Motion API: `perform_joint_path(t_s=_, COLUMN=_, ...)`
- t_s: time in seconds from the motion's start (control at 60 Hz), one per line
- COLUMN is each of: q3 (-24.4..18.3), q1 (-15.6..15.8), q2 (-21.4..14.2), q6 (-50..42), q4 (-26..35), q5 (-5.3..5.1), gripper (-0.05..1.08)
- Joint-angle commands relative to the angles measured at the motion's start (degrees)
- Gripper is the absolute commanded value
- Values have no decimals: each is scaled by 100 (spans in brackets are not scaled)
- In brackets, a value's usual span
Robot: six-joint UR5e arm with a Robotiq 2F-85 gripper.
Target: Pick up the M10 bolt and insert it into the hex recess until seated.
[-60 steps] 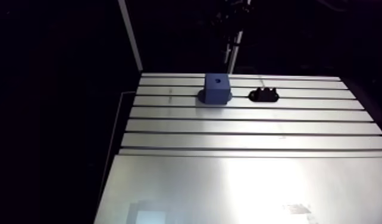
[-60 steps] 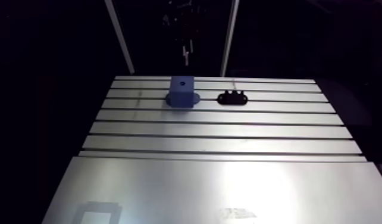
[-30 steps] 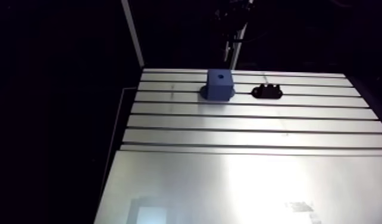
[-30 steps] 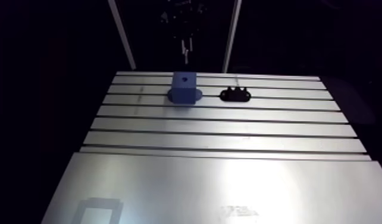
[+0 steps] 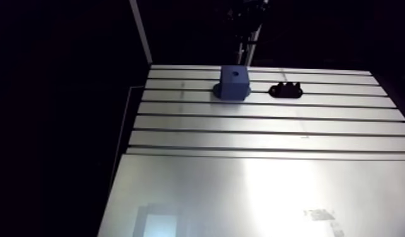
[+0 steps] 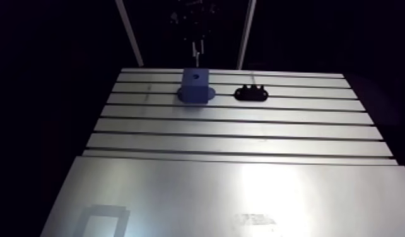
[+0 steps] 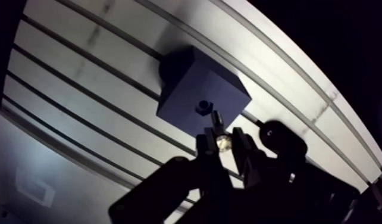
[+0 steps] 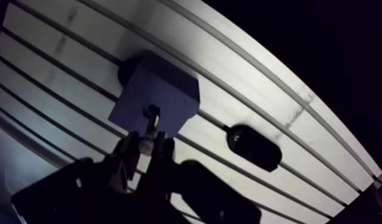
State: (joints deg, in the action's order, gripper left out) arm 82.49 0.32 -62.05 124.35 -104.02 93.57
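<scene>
A blue block (image 7: pixel 193 89) with a small hex recess (image 7: pixel 202 108) in its top stands at the far end of the slotted table (image 5: pixel 262 126). In the wrist view my gripper (image 7: pixel 222 142) is shut on the M10 bolt (image 7: pixel 218 126). The bolt's shank points ahead, and its tip is just short of the recess, slightly to one side. In the arm view the gripper (image 6: pixel 194 38) hangs dim above the block (image 6: pixel 195 84), with the bolt (image 6: pixel 195 53) a short gap over the block's top.
A black holder (image 5: pixel 286 91) with raised bumps lies on the table beside the blue block, also seen in the wrist view (image 8: pixel 253 146). A smooth metal plate (image 5: pixel 255 195) covers the table's near part. Two light posts stand behind the far edge.
The whole arm view has shifted a little, so the camera moved. The gap between the bolt and the block's top looks slightly smaller than earlier.
</scene>
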Motion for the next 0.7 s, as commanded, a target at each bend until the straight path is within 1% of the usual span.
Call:
perform_joint_path(t_s=0.017, q3=8, q1=30, q2=32, q6=-2, q4=0, q5=-1, gripper=104)
perform_joint_path(t_s=0.567, q3=68, q1=37, q2=59, q6=6, q4=0, q5=-1, gripper=104)
perform_joint_path(t_s=0.7, q3=78, q1=39, q2=67, q6=-2, q4=-9, q5=15, gripper=104)
